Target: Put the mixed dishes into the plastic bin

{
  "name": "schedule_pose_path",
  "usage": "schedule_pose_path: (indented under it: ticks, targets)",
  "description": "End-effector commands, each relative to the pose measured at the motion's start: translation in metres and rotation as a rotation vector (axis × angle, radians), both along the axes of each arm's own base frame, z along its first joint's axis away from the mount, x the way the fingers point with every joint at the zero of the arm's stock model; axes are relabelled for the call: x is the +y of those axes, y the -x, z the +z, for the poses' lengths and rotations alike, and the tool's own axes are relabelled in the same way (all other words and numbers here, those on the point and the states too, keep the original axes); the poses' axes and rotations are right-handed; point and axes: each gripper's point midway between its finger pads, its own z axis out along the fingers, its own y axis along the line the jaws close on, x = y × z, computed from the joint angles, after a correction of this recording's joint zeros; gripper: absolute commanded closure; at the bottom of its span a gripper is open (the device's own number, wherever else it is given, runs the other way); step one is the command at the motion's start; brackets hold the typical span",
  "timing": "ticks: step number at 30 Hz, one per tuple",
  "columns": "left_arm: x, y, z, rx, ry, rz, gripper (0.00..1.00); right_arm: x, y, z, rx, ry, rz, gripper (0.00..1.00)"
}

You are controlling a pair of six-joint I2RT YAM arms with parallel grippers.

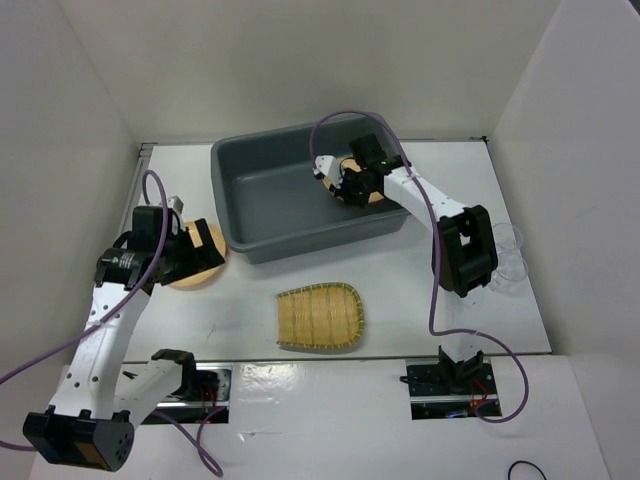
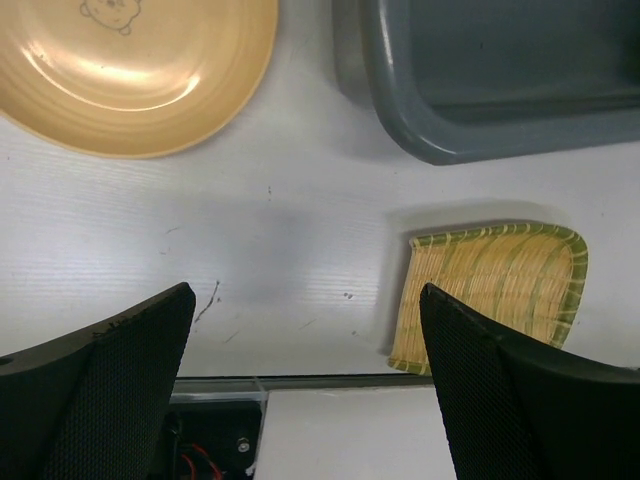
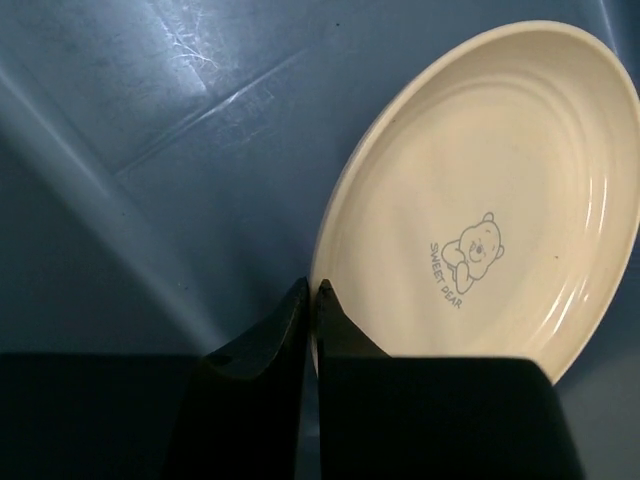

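My right fingers [image 3: 255, 395] hide the lower rim of the plate [image 3: 480, 180]. My left arm [image 1: 135, 268] covers part of the other plate [image 1: 208, 256], and the clear cups [image 1: 508, 252] are too faint to count.

Left arm [image 1: 105, 330]: elbow bent, wrist pointing down. Left gripper [image 2: 305, 292]: jaws spread wide, holding nothing. Right arm [image 1: 425, 195]: extended forward and to the left, wrist angled down. Right gripper [image 3: 312, 290]: fingers pinched together on the rim of a plate [image 3: 480, 200].
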Motion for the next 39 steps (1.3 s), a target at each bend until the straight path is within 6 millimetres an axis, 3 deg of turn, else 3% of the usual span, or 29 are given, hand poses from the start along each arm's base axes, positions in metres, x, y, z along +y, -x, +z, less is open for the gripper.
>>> schedule_pose_path:
  ticks: [1, 3, 4, 5, 6, 7, 8, 10, 12, 13, 14, 15, 16, 17, 18, 19, 20, 21, 22, 23, 27, 28, 35, 39]
  targets:
    - [0.018, 0.0, 0.002, 0.019, -0.019, 0.122, 0.01, 0.006, -0.012, 0.019, -0.087, -0.015, 0.01, 0.86]
    - [0.026, -0.002, 0.006, 0.01, -0.023, 0.168, 0.01, 0.007, -0.007, 0.027, -0.09, -0.009, 0.013, 0.68]
    - [0.029, -0.004, 0.011, -0.006, -0.029, 0.185, 0.01, 0.006, -0.004, 0.026, -0.073, -0.012, 0.001, 0.63]
    - [0.033, -0.006, 0.014, -0.015, -0.028, 0.199, 0.01, 0.007, -0.003, 0.04, -0.095, -0.03, 0.006, 0.57]
    - [0.034, -0.011, 0.019, -0.03, -0.033, 0.205, 0.01, 0.007, -0.002, 0.045, -0.099, -0.042, -0.005, 0.44]
    - [0.039, -0.017, 0.032, -0.06, -0.04, 0.224, 0.01, 0.01, 0.003, 0.048, -0.098, -0.049, -0.003, 0.4]
    - [0.047, -0.023, 0.032, -0.039, -0.059, 0.265, 0.01, 0.009, 0.007, 0.06, -0.114, -0.063, -0.01, 0.33]
    - [0.058, -0.038, 0.041, -0.017, -0.076, 0.315, 0.01, 0.005, 0.01, 0.073, -0.131, -0.081, -0.051, 0.27]
    - [0.081, -0.042, 0.045, 0.023, -0.095, 0.417, 0.01, -0.005, 0.019, 0.102, -0.185, -0.113, -0.106, 0.27]
    - [0.089, -0.049, 0.042, 0.059, -0.098, 0.455, 0.01, -0.014, 0.018, 0.116, -0.235, -0.116, -0.156, 0.25]
    - [0.098, -0.052, 0.05, 0.054, -0.097, 0.506, 0.01, -0.027, 0.034, 0.136, -0.269, -0.147, -0.217, 0.25]
    - [0.103, -0.057, 0.051, 0.055, -0.076, 0.569, 0.01, -0.035, 0.037, 0.149, -0.317, -0.167, -0.261, 0.19]
    - [0.105, -0.061, 0.044, 0.084, -0.05, 0.594, 0.01, -0.055, 0.041, 0.158, -0.363, -0.151, -0.34, 0.17]
    - [0.11, -0.065, 0.041, 0.088, -0.021, 0.624, 0.01, -0.072, 0.052, 0.145, -0.349, -0.133, -0.383, 0.16]
    - [0.119, -0.065, 0.029, 0.116, 0.005, 0.657, 0.01, -0.088, 0.069, 0.169, -0.41, -0.161, -0.408, 0.14]
    - [0.119, -0.069, 0.016, 0.155, 0.042, 0.652, 0.01, -0.104, 0.08, 0.157, -0.402, -0.136, -0.457, 0.11]
    - [0.124, -0.072, 0.005, 0.174, 0.054, 0.666, 0.01, -0.117, 0.088, 0.158, -0.412, -0.141, -0.5, 0.09]
    - [0.137, -0.069, -0.007, 0.208, 0.059, 0.691, 0.01, -0.125, 0.105, 0.177, -0.467, -0.171, -0.512, 0.08]
    - [0.144, -0.067, -0.027, 0.279, 0.057, 0.706, 0.01, -0.135, 0.117, 0.159, -0.436, -0.145, -0.524, 0.07]
    - [0.15, -0.063, -0.039, 0.321, 0.053, 0.711, 0.01, -0.141, 0.124, 0.158, -0.448, -0.144, -0.534, 0.05]
    - [0.171, -0.056, -0.077, 0.462, 0.027, 0.732, 0.01, -0.174, 0.153, 0.144, -0.424, -0.207, -0.676, 0.03]
    - [0.177, -0.054, -0.079, 0.481, 0.014, 0.749, 0.01, -0.178, 0.157, 0.132, -0.392, -0.206, -0.692, 0.03]
    - [0.19, -0.061, -0.12, 0.577, -0.006, 0.753, 0.01, -0.188, 0.161, 0.116, -0.328, -0.308, -0.754, 0.03]
    - [0.184, -0.055, -0.146, 0.64, 0.033, 0.747, 0.15, -0.192, 0.162, 0.107, -0.322, -0.276, -0.754, 0.03]
